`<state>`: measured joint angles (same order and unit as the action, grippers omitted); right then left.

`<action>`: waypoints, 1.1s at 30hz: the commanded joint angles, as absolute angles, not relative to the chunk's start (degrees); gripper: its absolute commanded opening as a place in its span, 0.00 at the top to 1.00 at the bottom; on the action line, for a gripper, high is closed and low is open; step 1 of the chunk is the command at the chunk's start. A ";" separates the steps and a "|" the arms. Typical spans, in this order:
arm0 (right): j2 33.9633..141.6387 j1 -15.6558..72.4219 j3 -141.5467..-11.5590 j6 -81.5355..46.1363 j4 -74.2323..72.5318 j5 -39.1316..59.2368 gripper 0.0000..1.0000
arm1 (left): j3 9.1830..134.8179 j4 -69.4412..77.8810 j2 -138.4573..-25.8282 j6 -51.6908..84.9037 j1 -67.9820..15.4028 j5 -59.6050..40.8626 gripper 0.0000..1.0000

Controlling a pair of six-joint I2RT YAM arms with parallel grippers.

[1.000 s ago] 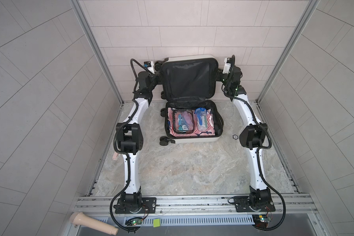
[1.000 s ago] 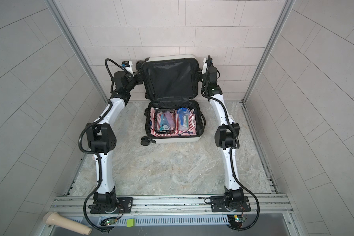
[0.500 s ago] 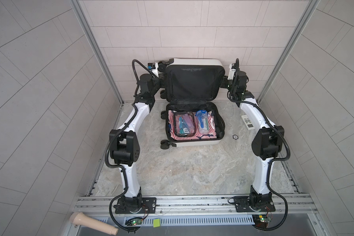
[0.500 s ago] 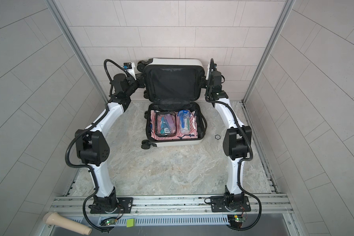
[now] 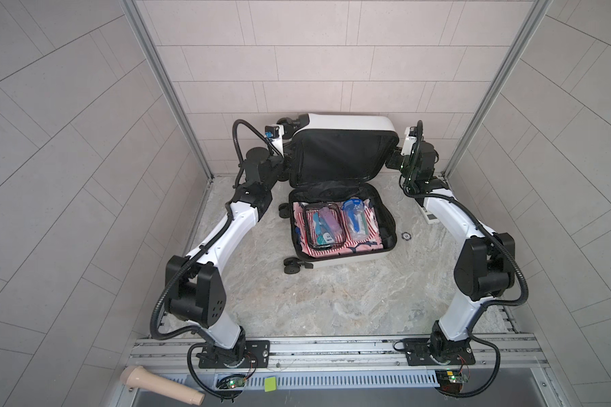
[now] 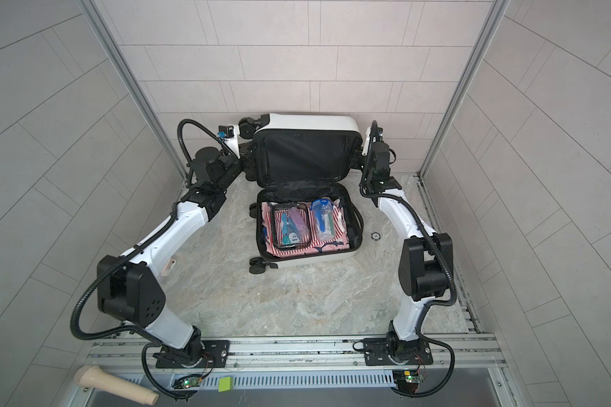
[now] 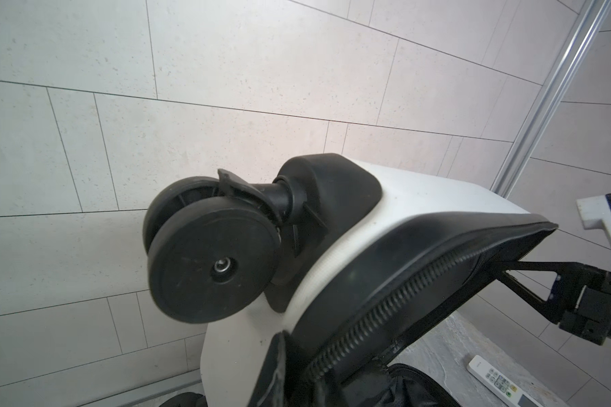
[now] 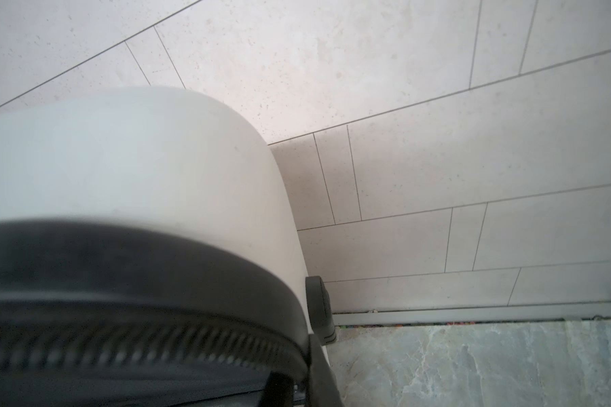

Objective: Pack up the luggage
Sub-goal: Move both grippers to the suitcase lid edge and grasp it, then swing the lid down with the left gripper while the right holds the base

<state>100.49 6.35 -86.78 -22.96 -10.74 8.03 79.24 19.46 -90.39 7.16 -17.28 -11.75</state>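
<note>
The white luggage lies open on the floor, its base (image 5: 336, 263) (image 6: 311, 261) holding a striped cloth (image 5: 336, 251), a clear black-edged pouch (image 5: 323, 225) and a clear bag of blue items (image 5: 357, 220). Its black-lined lid (image 5: 339, 158) (image 6: 307, 155) stands raised, tilted back toward the rear wall. My left gripper (image 5: 291, 169) (image 6: 251, 165) (image 7: 297, 352) is shut on the lid's left zipper rim, just below a black wheel (image 7: 212, 260). Across from it, my right gripper (image 5: 390, 164) (image 6: 358, 158) (image 8: 297, 384) is closed on the lid's right rim, one finger on each side.
A white remote control (image 5: 429, 216) (image 7: 501, 384) lies on the floor under my right forearm. A small black ring (image 5: 406, 234) (image 6: 375, 235) sits right of the base. The tiled rear wall is close behind the lid. A beige handle (image 5: 159, 384) rests at the front rail.
Both grippers have carried the lid forward and lower, away from the rear wall, showing more of its white shell. Both elbows have dropped and spread outward. The base has slid slightly forward.
</note>
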 commanded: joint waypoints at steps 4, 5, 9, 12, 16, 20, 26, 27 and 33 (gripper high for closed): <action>93.03 9.39 -78.55 -25.36 -9.77 10.69 0.55 | 72.04 23.06 -83.53 12.00 -22.19 -18.39 1.00; 91.63 9.48 -77.26 -25.39 -8.49 9.43 0.50 | 71.24 23.11 -82.90 11.95 -22.32 -18.14 1.00; 86.79 9.39 -74.21 -25.17 -0.34 5.53 0.38 | 68.60 23.50 -80.54 12.21 -22.57 -17.35 1.00; 82.59 9.32 -70.50 -25.05 3.97 6.03 0.35 | 67.23 23.69 -79.27 12.43 -22.68 -16.96 1.00; 75.58 10.13 -63.85 -25.36 10.10 8.35 0.37 | 66.19 23.38 -78.22 12.69 -23.02 -17.04 1.00; 67.02 14.40 -54.51 -24.15 15.33 9.98 0.49 | 64.65 23.21 -76.84 12.66 -23.30 -16.53 1.00; 55.73 25.87 -42.29 -27.93 18.63 9.76 0.60 | 62.12 22.94 -75.26 12.65 -23.64 -15.77 1.00; 54.63 28.09 -40.62 -28.96 18.50 8.62 0.61 | 61.57 23.00 -74.93 12.68 -23.72 -15.57 1.00; 49.95 36.78 -26.88 -38.53 9.36 3.76 0.64 | 58.69 23.05 -72.96 12.90 -24.08 -14.91 1.00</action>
<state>51.05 35.66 -31.24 -32.40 13.76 7.60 59.86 22.41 -75.40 6.83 -22.09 -8.64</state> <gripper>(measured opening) 0.359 0.112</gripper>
